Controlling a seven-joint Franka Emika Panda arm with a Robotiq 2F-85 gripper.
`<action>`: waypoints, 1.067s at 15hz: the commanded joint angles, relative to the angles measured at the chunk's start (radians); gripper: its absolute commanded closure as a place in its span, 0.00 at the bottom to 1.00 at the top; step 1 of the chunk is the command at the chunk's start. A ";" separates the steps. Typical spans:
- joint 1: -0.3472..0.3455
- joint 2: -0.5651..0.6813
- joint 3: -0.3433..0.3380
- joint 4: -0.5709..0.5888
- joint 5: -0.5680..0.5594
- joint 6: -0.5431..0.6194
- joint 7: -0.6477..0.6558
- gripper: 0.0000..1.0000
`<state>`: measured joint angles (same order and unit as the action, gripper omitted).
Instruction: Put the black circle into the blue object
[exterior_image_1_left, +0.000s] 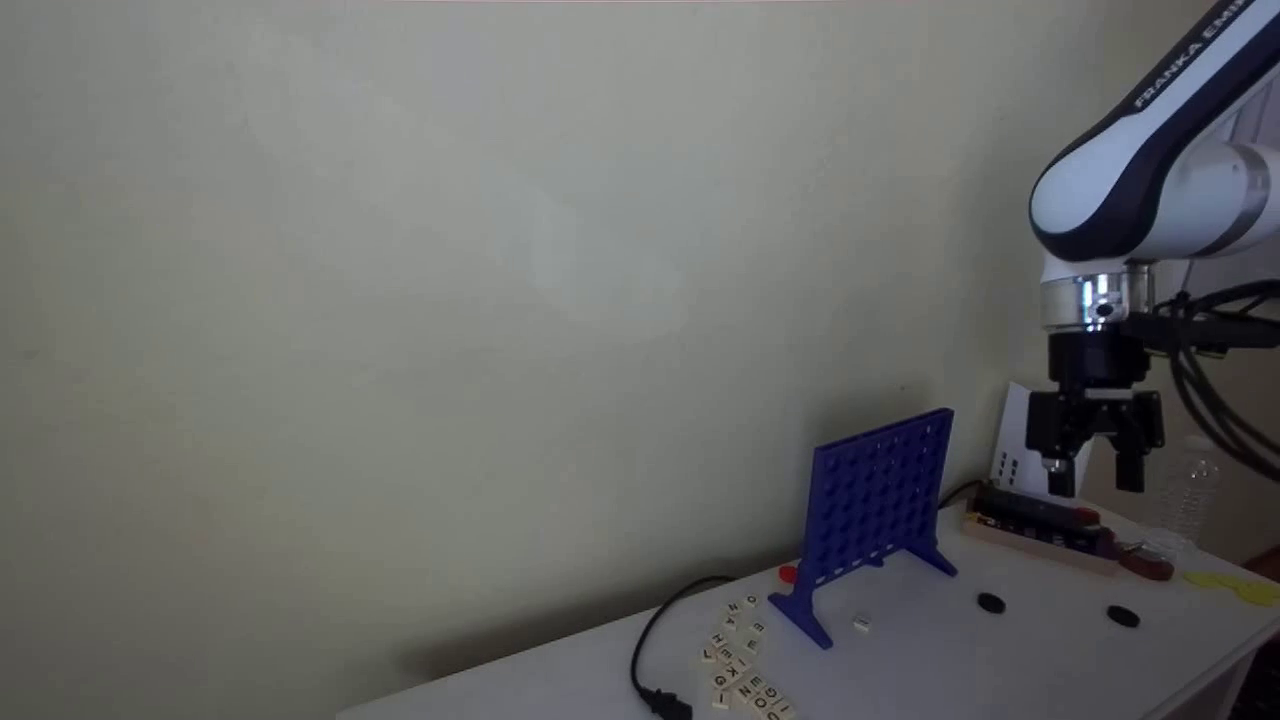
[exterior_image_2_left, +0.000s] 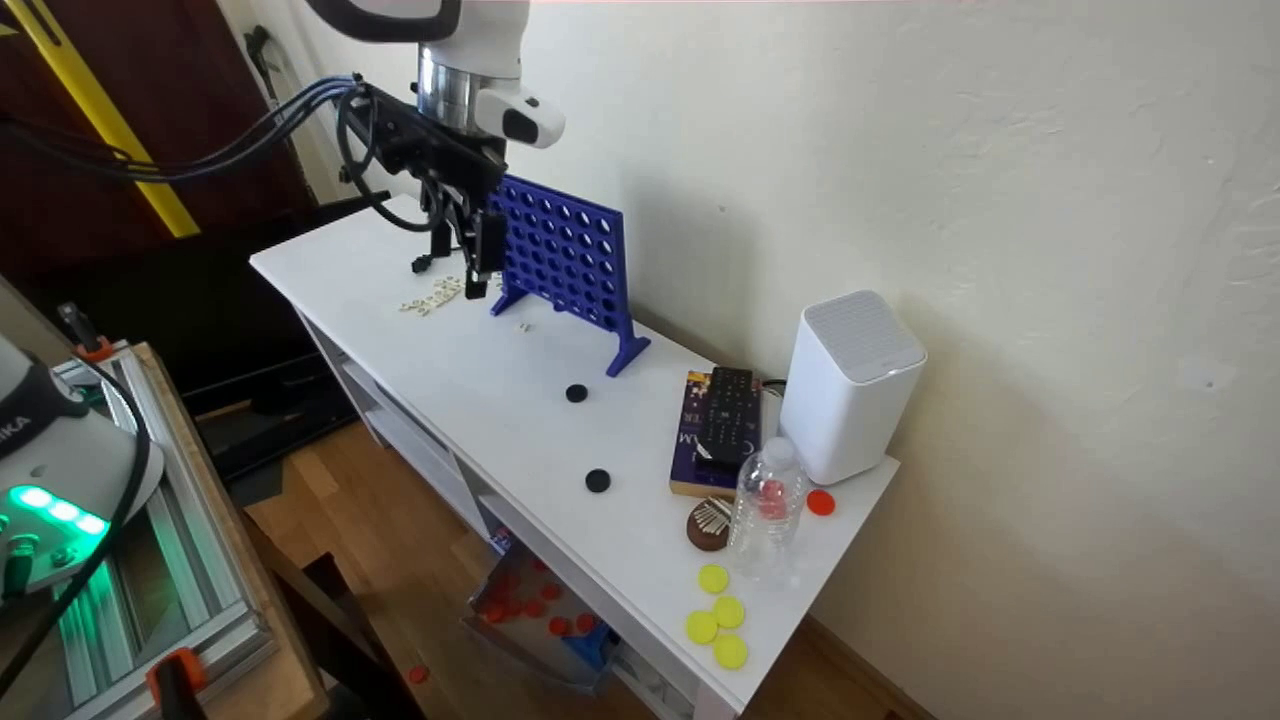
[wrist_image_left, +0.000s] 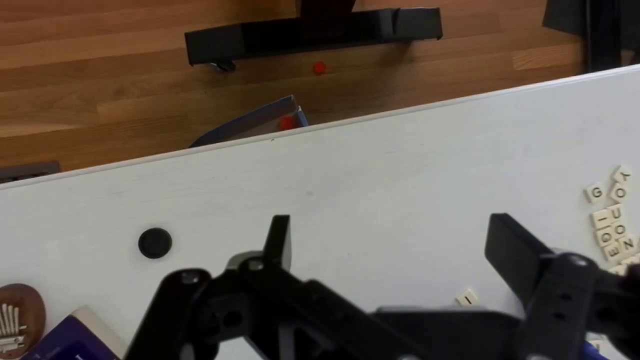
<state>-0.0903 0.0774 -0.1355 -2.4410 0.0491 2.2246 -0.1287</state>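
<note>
Two flat round black discs lie apart on the white table, and they show in both exterior views: one disc (exterior_image_1_left: 991, 603) (exterior_image_2_left: 577, 393) nearer the blue grid, and another disc (exterior_image_1_left: 1123, 616) (exterior_image_2_left: 598, 481) farther from it. Only one black disc (wrist_image_left: 155, 243) shows in the wrist view, left of my fingers. The blue grid (exterior_image_1_left: 878, 495) (exterior_image_2_left: 562, 250) stands upright near the wall; only a small blue piece (wrist_image_left: 594, 351) shows at the wrist view's lower right. My gripper (exterior_image_1_left: 1096, 485) (exterior_image_2_left: 459, 272) (wrist_image_left: 390, 220) is open and empty, pointing down, well above the table.
Letter tiles (exterior_image_1_left: 745, 670) (exterior_image_2_left: 435, 297) lie near the grid, with one loose tile (wrist_image_left: 467, 298). A book with a remote (exterior_image_2_left: 728, 420), a white box (exterior_image_2_left: 850, 390), a clear bottle (exterior_image_2_left: 768, 510), a brown thumb piano (exterior_image_2_left: 708, 527) and yellow discs (exterior_image_2_left: 729, 612) occupy the table's other end.
</note>
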 joint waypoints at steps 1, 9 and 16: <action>0.018 0.172 0.020 0.070 -0.108 0.107 0.133 0.00; 0.000 0.390 0.014 0.156 -0.213 0.318 0.069 0.00; -0.076 0.541 0.047 0.219 -0.180 0.527 -0.062 0.00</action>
<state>-0.1251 0.5489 -0.1183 -2.2687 -0.1452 2.6977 -0.1349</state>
